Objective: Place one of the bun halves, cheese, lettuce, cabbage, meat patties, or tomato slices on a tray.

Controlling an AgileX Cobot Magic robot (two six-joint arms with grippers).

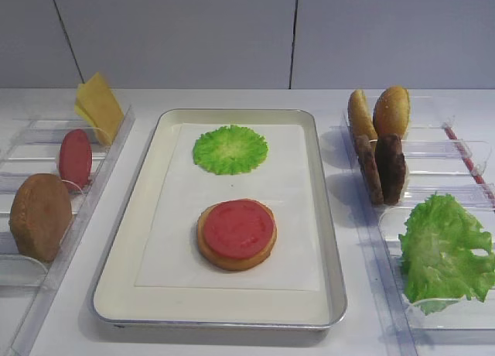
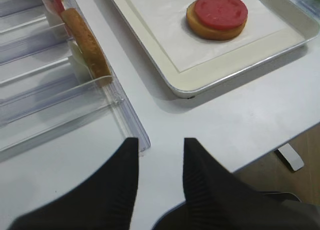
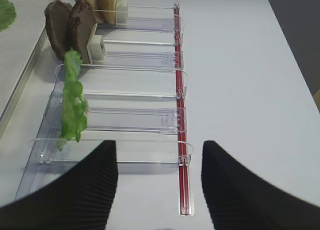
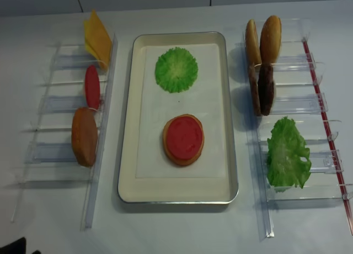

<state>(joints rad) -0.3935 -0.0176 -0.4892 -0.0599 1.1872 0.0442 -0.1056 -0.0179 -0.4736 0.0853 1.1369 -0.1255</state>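
The cream tray (image 1: pixel 147 217) lies in the middle of the table. On its paper liner a tomato slice (image 1: pixel 238 228) rests on a bun half (image 1: pixel 232 257), with a flat round cabbage leaf (image 1: pixel 230 149) behind them. The left rack holds cheese (image 1: pixel 99 107), a tomato slice (image 1: pixel 75 158) and a bun half (image 1: pixel 40 217). Bun halves (image 1: pixel 379 112), meat patties (image 1: pixel 381 168) and lettuce (image 1: pixel 445 251) stand in the right rack. My left gripper (image 2: pixel 161 142) is open and empty over bare table by the left rack's near end. My right gripper (image 3: pixel 159 145) is open and empty at the right rack's near end.
Clear plastic racks flank the tray, the left rack (image 4: pixel 55 149) and the right rack (image 4: pixel 309 107), the latter with a red strip (image 3: pixel 180 115) along its outer side. The table's front edge (image 2: pixel 280 140) runs close to the left gripper. A grey wall stands behind.
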